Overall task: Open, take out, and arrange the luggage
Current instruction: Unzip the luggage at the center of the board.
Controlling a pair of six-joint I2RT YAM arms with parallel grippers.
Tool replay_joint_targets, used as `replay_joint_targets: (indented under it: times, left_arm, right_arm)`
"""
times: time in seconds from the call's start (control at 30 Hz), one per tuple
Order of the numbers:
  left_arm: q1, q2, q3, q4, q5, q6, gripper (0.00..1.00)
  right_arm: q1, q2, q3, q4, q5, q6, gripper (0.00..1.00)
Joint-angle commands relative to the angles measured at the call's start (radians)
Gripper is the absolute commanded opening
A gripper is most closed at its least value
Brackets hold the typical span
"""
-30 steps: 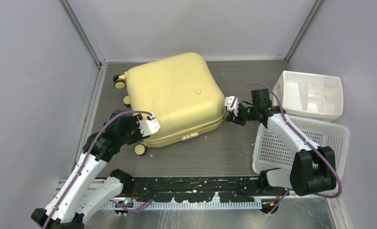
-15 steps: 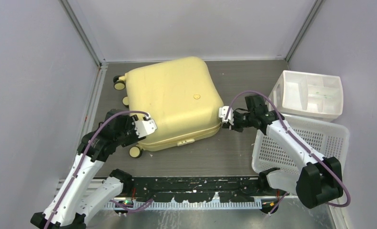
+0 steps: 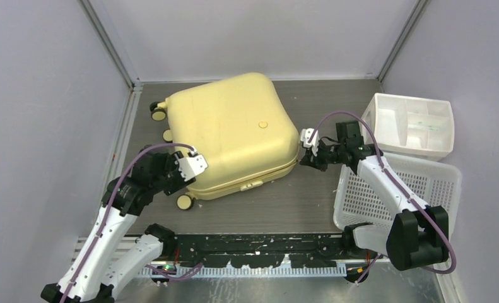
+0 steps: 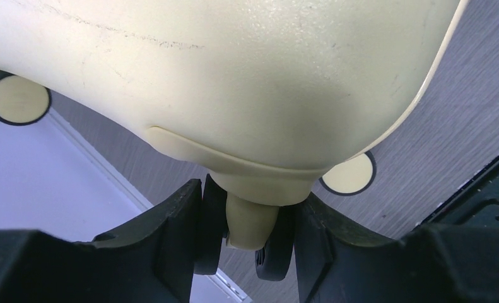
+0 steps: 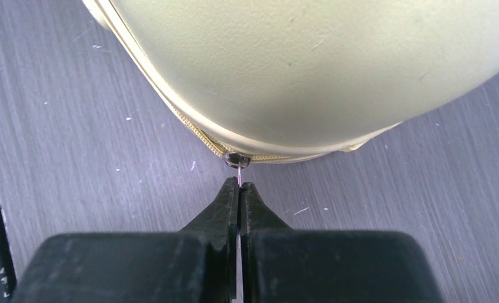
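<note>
Gripping the luggage [image 3: 231,136] caster [image 4: 252,228] is the left gripper [image 4: 250,205]; right gripper [image 5: 239,186] pinches zipper pull [image 5: 236,160].

Over the last second the right fingers [image 5: 229,203], pinched on the zipper pull [image 5: 236,160], swung leftward and nearer to the arm bases. They have since come back out to about where they started. The luggage [image 3: 234,129] moved with them. Its corner just ahead of those fingers dipped nearer and has swung away again, seemingly not quite to its first place. The left fingers [image 4: 182,227], closed around one caster [image 4: 252,227], have drifted slightly leftward. The free wheel [image 3: 183,202] just beside them has slid a little nearer across the surface [image 3: 310,202]. The right elbow [image 3: 417,235] sits lower in the top view.
</note>
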Motion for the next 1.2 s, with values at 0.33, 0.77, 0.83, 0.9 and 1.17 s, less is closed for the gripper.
replay_joint_targets:
  times: [0.33,0.77,0.83,0.9,1.17]
  left_arm:
    - [0.044,0.024,0.04,-0.019,-0.006,-0.163,0.0]
    - [0.084,0.018,0.036,0.002,-0.07,-0.184,0.0]
    - [0.084,0.008,0.022,-0.001,-0.075,-0.165,0.0]
    - [0.084,-0.002,0.008,-0.004,-0.084,-0.156,0.0]
    - [0.082,-0.004,-0.008,-0.01,-0.069,-0.127,0.0]
  right_arm:
    - [0.199,-0.076,0.013,-0.099,0.049,-0.03,0.01]
    - [-0.038,-0.04,-0.007,0.076,0.215,0.036,0.01]
    - [-0.04,-0.003,0.003,0.129,0.254,0.068,0.01]
    - [-0.039,0.023,0.016,0.171,0.289,0.099,0.01]
    - [-0.04,0.11,0.06,0.303,0.379,0.163,0.01]
